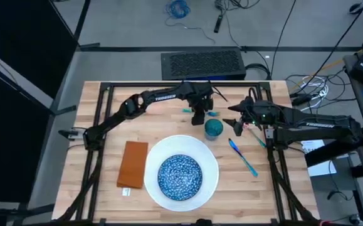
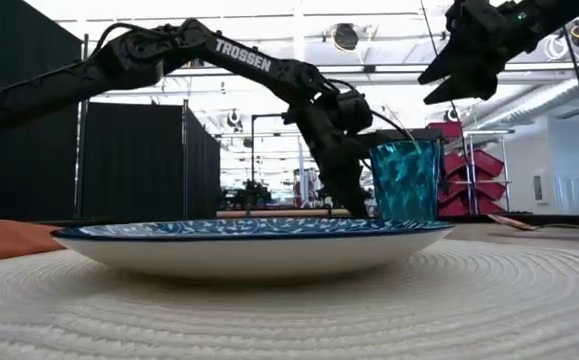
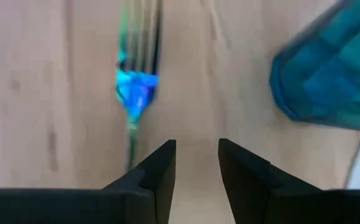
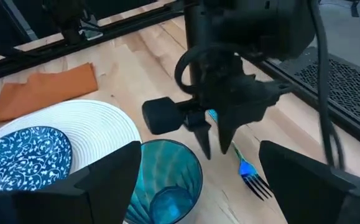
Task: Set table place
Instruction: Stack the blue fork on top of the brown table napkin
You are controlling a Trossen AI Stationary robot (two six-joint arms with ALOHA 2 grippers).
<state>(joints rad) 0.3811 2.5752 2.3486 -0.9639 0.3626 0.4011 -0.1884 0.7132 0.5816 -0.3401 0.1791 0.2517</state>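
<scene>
High view: plank table [image 1: 106, 100], grey floor beyond. Left claw [image 1: 198, 119] hangs slightly parted, empty, between fork [image 1: 187, 110] and faceted cup [image 1: 214, 129]. Right claw [image 1: 234, 125] wide, empty. Patterned dish [image 1: 180, 176] on ribbed placemat [image 1: 209, 157]; napkin [image 1: 133, 163] beside.

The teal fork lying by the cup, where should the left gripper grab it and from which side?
Judging by its pose, grip the fork on its slim handle, coming straight down from above. It lies flat on the table, beside the cup but apart from it, so only a top-down pinch across the narrow handle fits. The left gripper hangs open over it.
</scene>
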